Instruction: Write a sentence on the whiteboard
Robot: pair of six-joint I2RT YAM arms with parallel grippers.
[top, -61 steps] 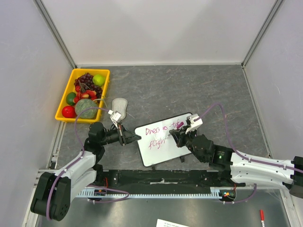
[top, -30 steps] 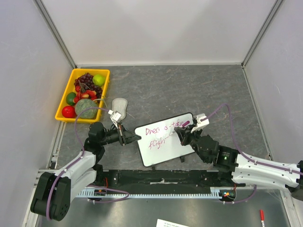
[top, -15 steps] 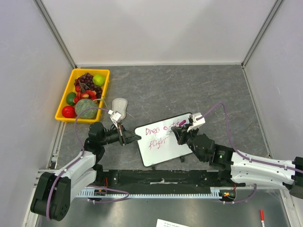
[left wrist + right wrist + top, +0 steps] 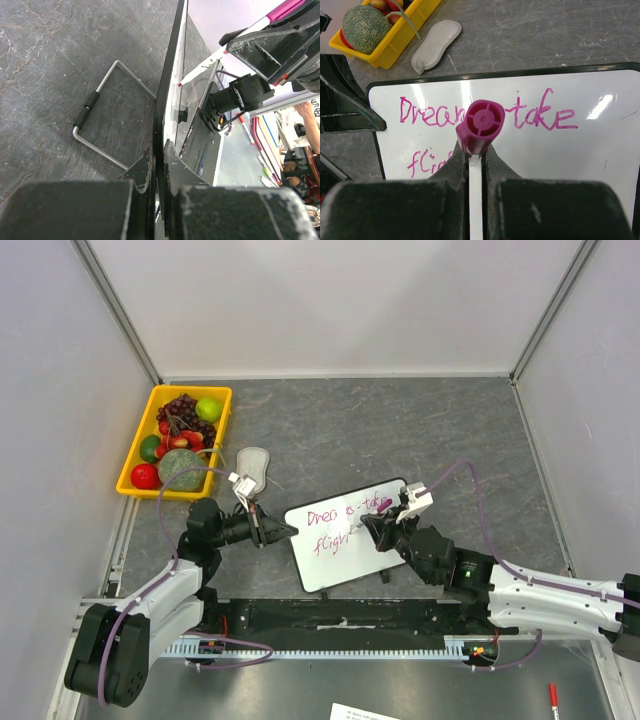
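At lower centre, the left tool (image 4: 284,531) is clamped on the left edge of the whiteboard (image 4: 345,562). The right tool (image 4: 475,152) grips a marker (image 4: 480,122) over the sentence (image 4: 432,112).

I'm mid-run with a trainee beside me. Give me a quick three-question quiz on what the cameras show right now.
1. True or false: the left gripper is shut on the edge of the whiteboard.
2. What is the right gripper shut on? A a spoon; B a magenta marker; C a screwdriver.
3. Fill in the blank: the last word on the top line of the sentence reads "____".
Key: 1 true; 2 B; 3 take.
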